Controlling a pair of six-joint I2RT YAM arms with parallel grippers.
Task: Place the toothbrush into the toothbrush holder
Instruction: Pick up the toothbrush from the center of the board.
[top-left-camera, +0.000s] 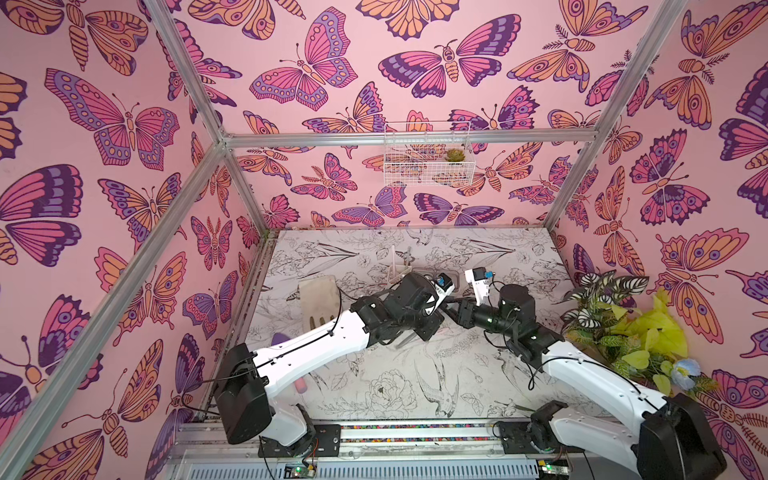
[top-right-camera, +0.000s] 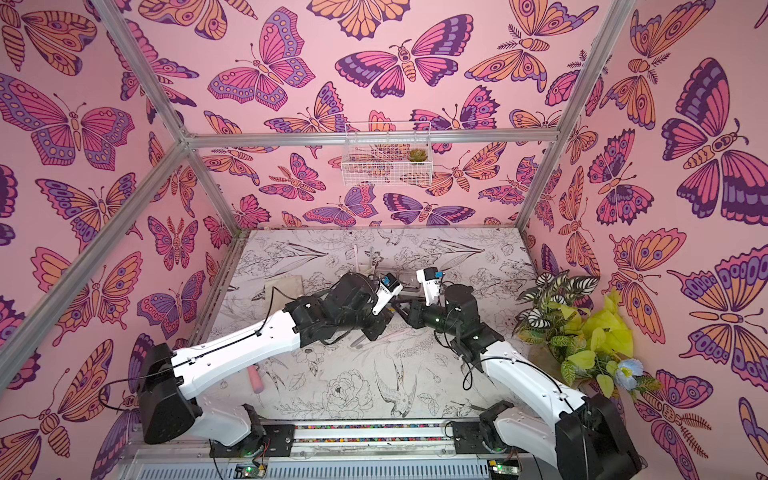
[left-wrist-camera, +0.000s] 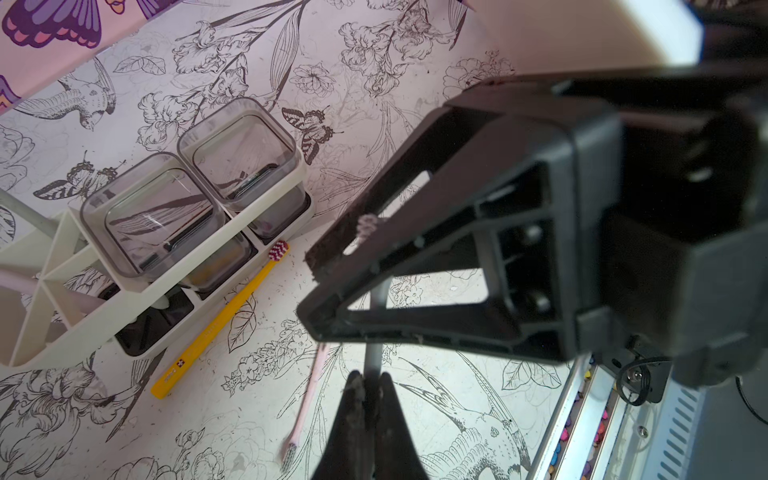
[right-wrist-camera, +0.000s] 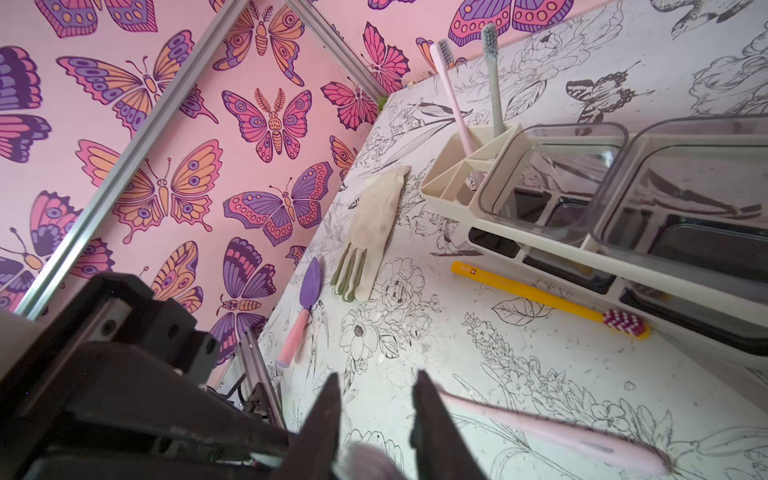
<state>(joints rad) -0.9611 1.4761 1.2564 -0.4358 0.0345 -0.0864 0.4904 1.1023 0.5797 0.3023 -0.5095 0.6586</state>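
Near the middle of the worktop, just short of the toothbrush holder (right-wrist-camera: 449, 204) that stands toward the far edge, both arms meet over one grey toothbrush (left-wrist-camera: 373, 349). The left gripper (left-wrist-camera: 370, 376) is clamped on its handle. The bristle head reaches into the right gripper (right-wrist-camera: 378, 374), whose jaws flank it; whether they pinch it I cannot tell. It looks like a handover. Next, I judge, the right needs a firm hold before the left lets go, then a handle-down drop into a free slot.
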